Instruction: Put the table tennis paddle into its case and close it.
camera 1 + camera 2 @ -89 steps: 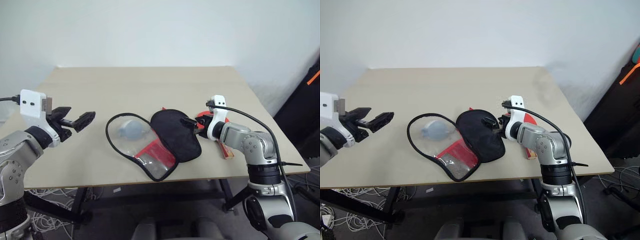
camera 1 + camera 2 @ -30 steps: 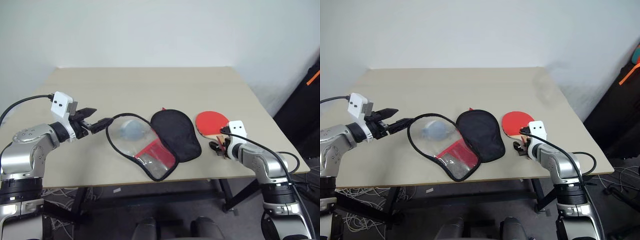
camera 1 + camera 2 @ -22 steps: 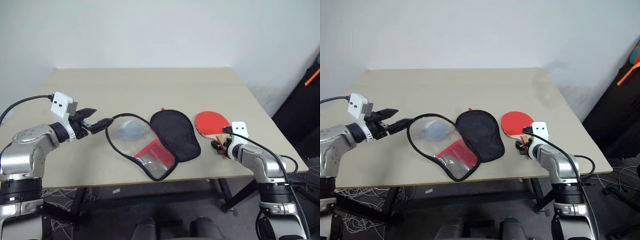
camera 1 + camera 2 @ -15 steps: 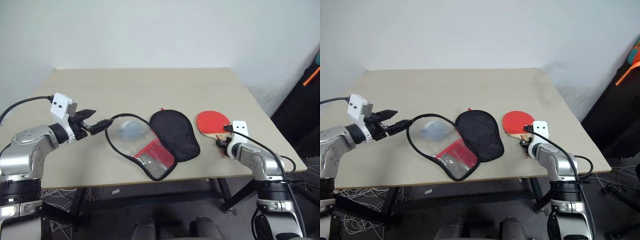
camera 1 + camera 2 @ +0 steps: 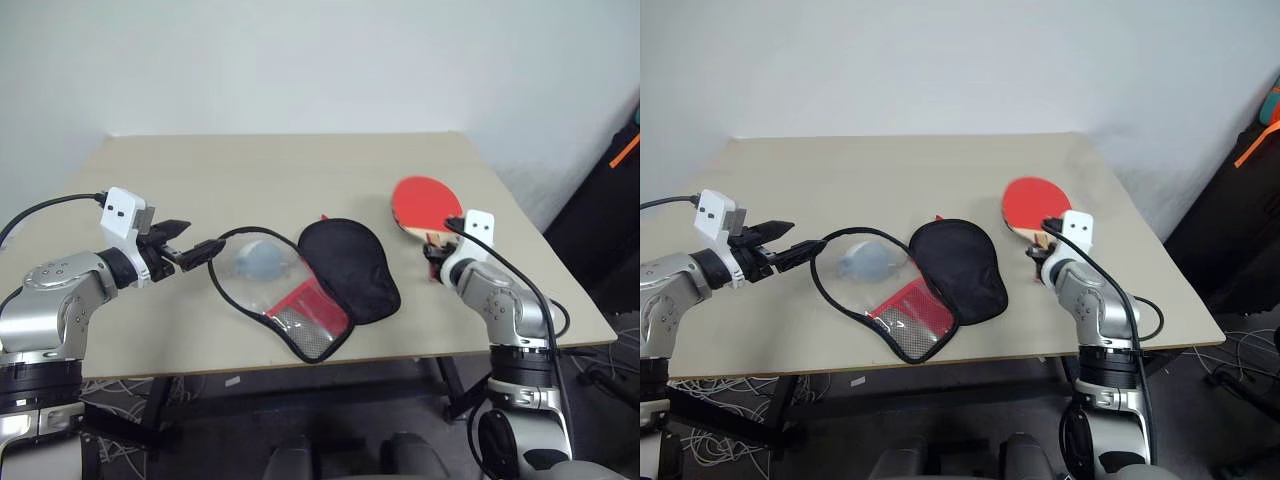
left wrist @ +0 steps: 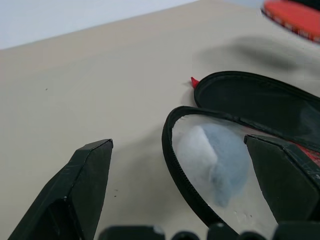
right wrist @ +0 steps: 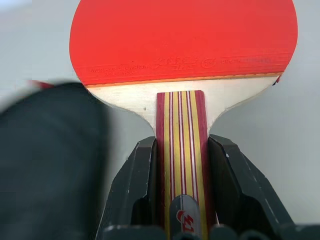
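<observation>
A plain beige rectangular table (image 5: 300, 165) carries the open red-and-black zip case (image 5: 305, 275), spread flat near its front edge, a whitish-grey lump (image 5: 262, 260) under its clear flap.

Beige table (image 5: 300, 165); whitish-grey lump (image 5: 262, 262); floor cables (image 5: 120, 445).

I've closed my right gripper (image 7: 181, 192) on the paddle (image 5: 424, 203) handle and lifted it off the tabletop (image 5: 300, 170); it now hangs nearer the far edge, red face up.
</observation>
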